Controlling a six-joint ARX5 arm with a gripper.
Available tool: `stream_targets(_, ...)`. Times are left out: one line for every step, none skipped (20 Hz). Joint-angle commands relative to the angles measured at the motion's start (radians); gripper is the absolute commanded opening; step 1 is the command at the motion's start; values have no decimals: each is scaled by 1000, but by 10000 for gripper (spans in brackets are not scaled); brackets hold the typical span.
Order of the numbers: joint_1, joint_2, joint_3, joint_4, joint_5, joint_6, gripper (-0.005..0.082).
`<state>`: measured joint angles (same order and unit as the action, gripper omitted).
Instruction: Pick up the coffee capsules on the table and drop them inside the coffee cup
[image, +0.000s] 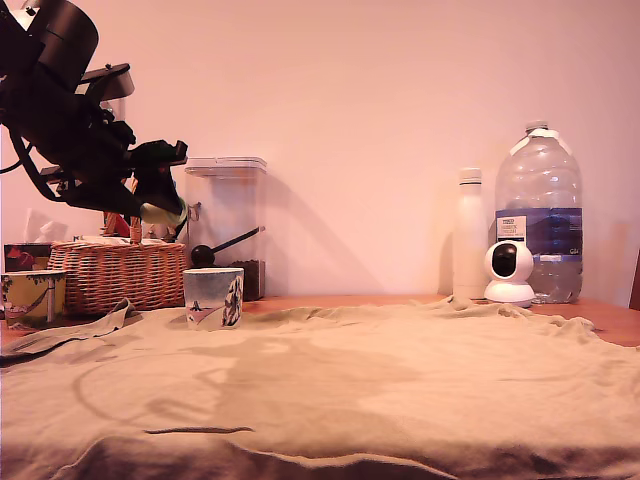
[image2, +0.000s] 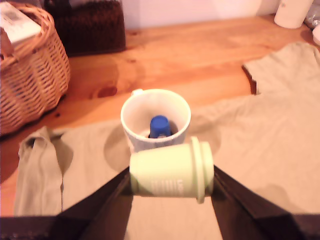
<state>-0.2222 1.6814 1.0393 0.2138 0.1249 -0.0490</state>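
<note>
Above the coffee cup (image2: 155, 120), the tool (image2: 171, 175) grips the green capsule (image2: 172, 170) sideways, closed on it for release. Inside the cup sits the blue capsule (image2: 160, 126).

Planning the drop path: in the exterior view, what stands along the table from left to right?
Yellow-green mug → wicker basket → coffee cup → white bottle → small white camera → large water bottle. The clear container behind the cup overlaps both basket and cup, so it is left out.
</note>
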Motion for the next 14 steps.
stream_targets(-8,-26,-21,45,6,-5,266)
stream_targets(-10,-26,-21,62,10,-6,266)
stream_targets(-10,-26,-21,79,15,-8,266)
stream_targets(-10,-25,-20,91,21,-25,266)
stream_targets(-10,-24,-20,102,24,-30,266)
stream_targets(-10,-24,-20,110,24,-30,266)
stream_targets(-10,-24,-20,117,24,-30,266)
stream_targets(-10,-24,-19,126,24,-30,266)
stream_targets(-10,-23,-16,132,24,-30,266)
stream_targets(-10,-18,-6,132,24,-30,266)
stream_targets(-10,-13,4,132,24,-30,266)
stream_targets(-10,1,23,130,25,-30,266)
stream_targets(-10,14,43,123,25,-30,266)
stream_targets(-10,31,64,120,28,-30,266)
